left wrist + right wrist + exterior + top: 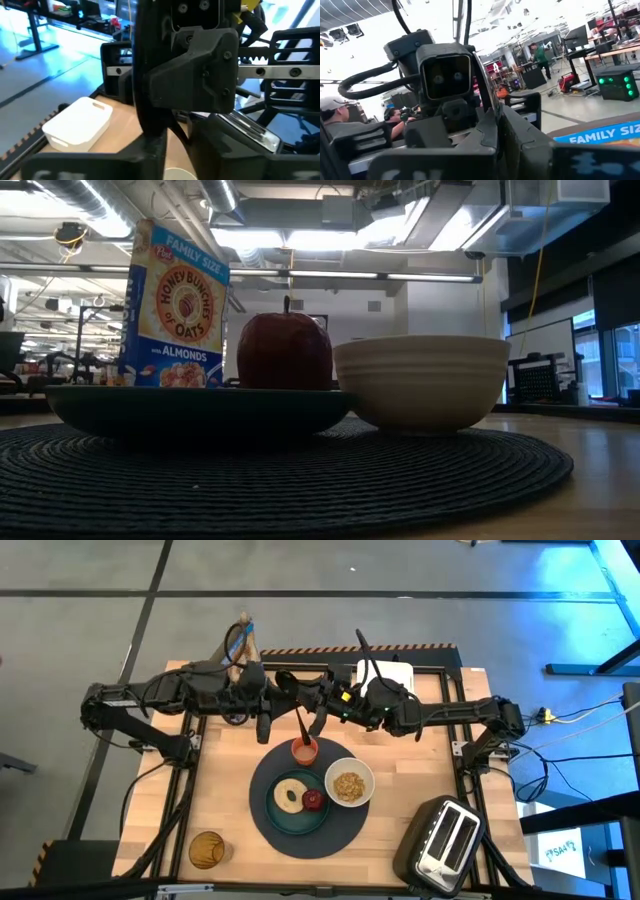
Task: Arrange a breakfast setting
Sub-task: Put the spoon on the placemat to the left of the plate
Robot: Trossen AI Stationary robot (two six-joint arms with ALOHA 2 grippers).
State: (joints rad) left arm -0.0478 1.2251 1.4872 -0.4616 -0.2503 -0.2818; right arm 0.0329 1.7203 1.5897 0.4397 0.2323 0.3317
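On the placemat (pixel 300 830), the landmark here, the teal plate (pixel 283 812) carries the bagel (pixel 290 795) and apple (pixel 313 800); the bowl (pixel 349 783) sits beside it. At the mat's far edge the orange cup (pixel 304 750) stands below the spoon (pixel 300 727). Behind it, the left gripper (pixel 264 726) hangs, jaw state unclear; the right gripper (pixel 318 722) is closed on the spoon.
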